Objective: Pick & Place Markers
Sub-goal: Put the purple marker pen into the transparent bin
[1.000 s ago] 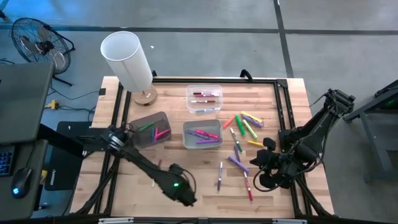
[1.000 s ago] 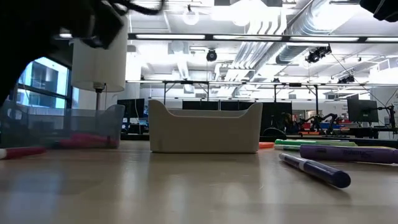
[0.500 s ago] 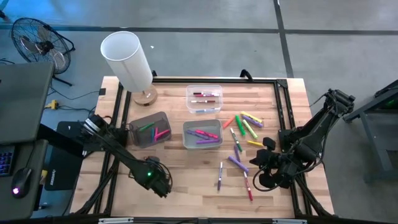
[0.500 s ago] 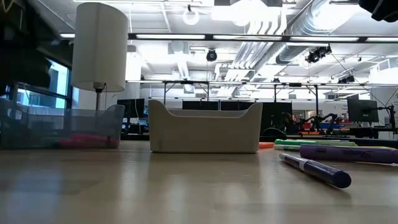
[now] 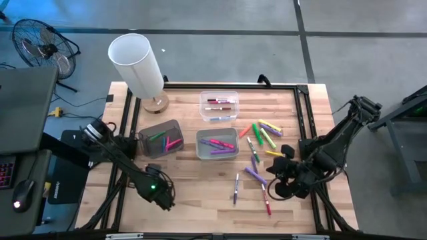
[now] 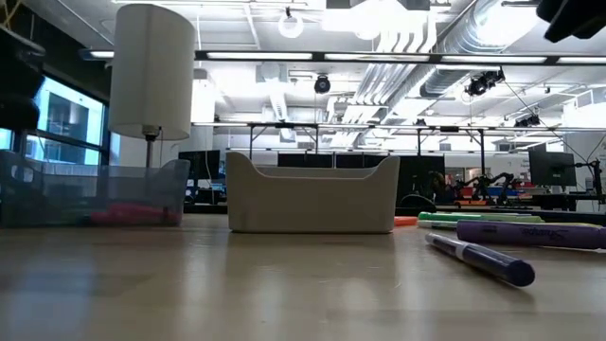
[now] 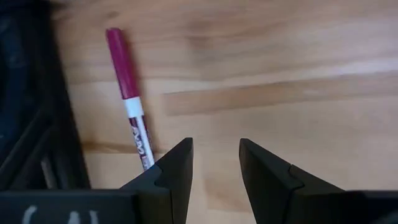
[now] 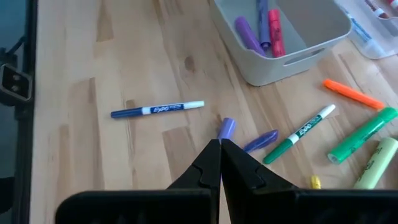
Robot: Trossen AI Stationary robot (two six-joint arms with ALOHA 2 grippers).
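So the thin magenta-capped white marker looks light, stiff (slippery barrel); pinch mid-body. Left gripper fingers are spread, right gripper pressed together.

A grey concrete floor surrounds a pale wooden table edged by a black metal frame. A white cylindrical lamp on a round wooden base stands at the table's far left corner. A black floor fan sits on the concrete beyond that corner, with cables trailing near it. A dark desk holding a keyboard and a computer mouse lies off the table's left side. Seen level across the tabletop, the room is a large open hall: white ceiling with exposed ducts, strip lights, a bright window at left, and distant benches with monitors.
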